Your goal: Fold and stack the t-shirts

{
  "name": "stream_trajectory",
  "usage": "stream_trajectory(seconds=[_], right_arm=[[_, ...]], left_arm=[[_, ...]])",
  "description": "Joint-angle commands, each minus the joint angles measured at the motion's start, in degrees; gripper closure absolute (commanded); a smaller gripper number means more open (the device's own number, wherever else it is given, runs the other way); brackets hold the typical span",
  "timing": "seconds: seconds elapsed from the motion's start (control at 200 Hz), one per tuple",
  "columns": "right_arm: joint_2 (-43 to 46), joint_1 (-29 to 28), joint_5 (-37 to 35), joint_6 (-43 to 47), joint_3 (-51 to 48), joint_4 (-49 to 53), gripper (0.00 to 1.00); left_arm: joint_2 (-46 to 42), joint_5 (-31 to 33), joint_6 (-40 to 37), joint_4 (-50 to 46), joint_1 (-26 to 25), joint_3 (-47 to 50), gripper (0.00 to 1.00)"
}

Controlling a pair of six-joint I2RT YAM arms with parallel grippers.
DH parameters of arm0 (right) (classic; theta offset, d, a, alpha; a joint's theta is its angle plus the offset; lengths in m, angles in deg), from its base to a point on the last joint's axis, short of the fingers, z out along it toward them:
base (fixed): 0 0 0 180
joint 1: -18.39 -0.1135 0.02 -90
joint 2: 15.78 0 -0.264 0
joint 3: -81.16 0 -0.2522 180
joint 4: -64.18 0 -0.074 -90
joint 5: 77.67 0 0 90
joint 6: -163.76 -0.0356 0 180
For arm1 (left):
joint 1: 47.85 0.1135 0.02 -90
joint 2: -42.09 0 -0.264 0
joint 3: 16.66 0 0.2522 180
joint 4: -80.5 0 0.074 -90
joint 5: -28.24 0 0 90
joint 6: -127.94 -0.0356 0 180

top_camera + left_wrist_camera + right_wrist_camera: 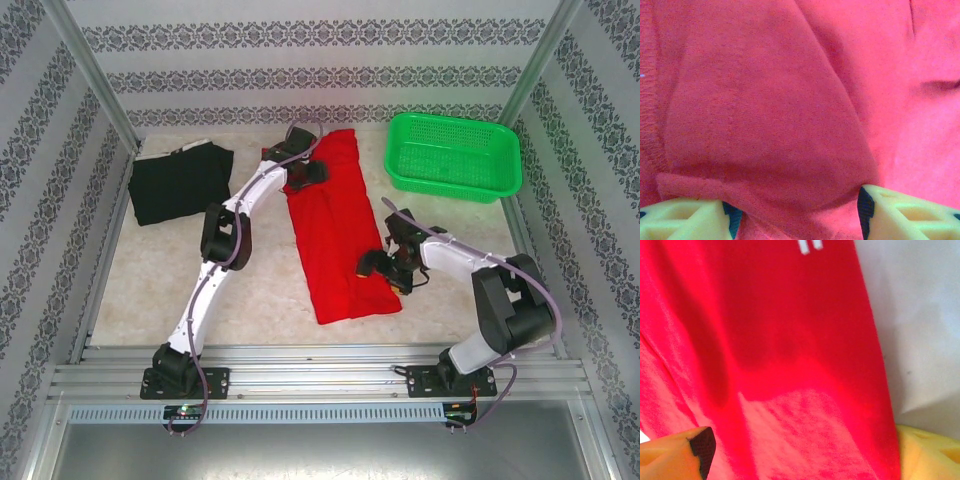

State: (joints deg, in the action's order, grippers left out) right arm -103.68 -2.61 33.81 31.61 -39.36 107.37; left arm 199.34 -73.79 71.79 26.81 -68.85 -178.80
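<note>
1. Here we see the red t-shirt (335, 230) laid out as a long, narrow strip down the middle of the table (260, 290), running from the far side toward the arms.
2. The black t-shirt (180, 185) lies as a compact folded block at the far left, well apart from the red one. The green basket (455, 155) stands at the far right.
3. The left gripper (308, 172) sits on the far end of the strip. In its wrist view the jaws rest open around a raised hump of red cloth that fills the gap between them, so we read it as not pinching the shirt.
4. The right gripper (385, 270) rests at the strip's right edge, toward its near end. Its jaws are spread wide, one over cloth and the other over bare table, with the cloth's edge running between them.
5. We judge the step in hand to be the crosswise fold of the red strip, with the black shirt already folded.
6. The next move, as we judge it, calls for the right jaws to open further. Once both grippers have hold, they should lift together and carry the cloth over evenly, since an uneven lift could skew the fold. Stacking would follow.
</note>
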Motion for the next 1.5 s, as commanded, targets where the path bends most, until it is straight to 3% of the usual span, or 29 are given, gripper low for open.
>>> stream_trajectory(seconds=[0.0, 0.12, 0.19, 0.35, 0.435, 0.575, 0.709, 0.814, 0.894, 0.989, 1.144, 1.369, 1.494], right_arm=[[0.89, -3.21, 8.0, -9.11, -2.2, -0.39, 0.11], [1.91, -4.08, 7.95, -10.01, -2.65, 0.4, 0.11], [4.2, -3.75, 6.32, -8.59, -2.2, 3.0, 0.1], [10.12, -3.03, 3.65, -2.88, 0.92, 12.96, 0.08], [12.49, -2.27, 4.16, -0.13, 0.65, 16.27, 0.08], [13.33, -1.36, 5.05, 4.37, -0.22, 19.66, 0.09], [11.8, -0.44, 5.68, 7.9, -0.02, 20.8, 0.11], [9.21, -0.1, 6.72, 9.8, 0.08, 20.1, 0.15], [7.82, -0.01, 7.12, 10.42, -0.67, 18.46, 0.17], [5.51, 0.16, 8.77, 10.53, -1.24, 15.51, 0.22], [3.17, 0.16, 9.36, 10.77, -1.93, 12.97, 0.27], [2.28, 0.08, 9.62, 10.74, -3.55, 11.75, 0.32], [1.98, -0.03, 8.82, 10.51, -4.65, 10.52, 0.35]], left_arm=[[5.46, -4.24, -1.22, 1.21, 0.28, -2.23, 0.33], [5.0, -6.9, -1.07, 1.13, 0.33, -1.98, 0.29], [1.96, -9.19, -1.4, 0.72, 0.31, 0.15, 0.21], [-14.84, -11.41, -1.05, 4.97, 0.41, 11.66, 0.01], [-24.16, -12.92, -0.59, 1.45, 0.2, 17.32, 0.0], [-43.42, -12.8, 0.92, -0.13, -2.13, 45.02, 0.01], [-61.28, -13.19, 8.6, 2.68, -4.16, 74.91, 0.07], [-70.42, -15.52, 17.18, 8.74, -9.45, 89.92, 0.11], [-72.24, -15.83, 21.24, 11.12, -13.97, 95.21, 0.13], [-72.86, -16.61, 28.53, 23.51, -16.84, 102.81, 0.18], [-68.53, -17.45, 31.91, 30.54, -19.7, 104.64, 0.21], [-63.53, -19.24, 32.42, 28.58, -20.9, 102.49, 0.3], [-60.43, -20.63, 32.17, 29.46, -22.13, 99.83, 0.4]])
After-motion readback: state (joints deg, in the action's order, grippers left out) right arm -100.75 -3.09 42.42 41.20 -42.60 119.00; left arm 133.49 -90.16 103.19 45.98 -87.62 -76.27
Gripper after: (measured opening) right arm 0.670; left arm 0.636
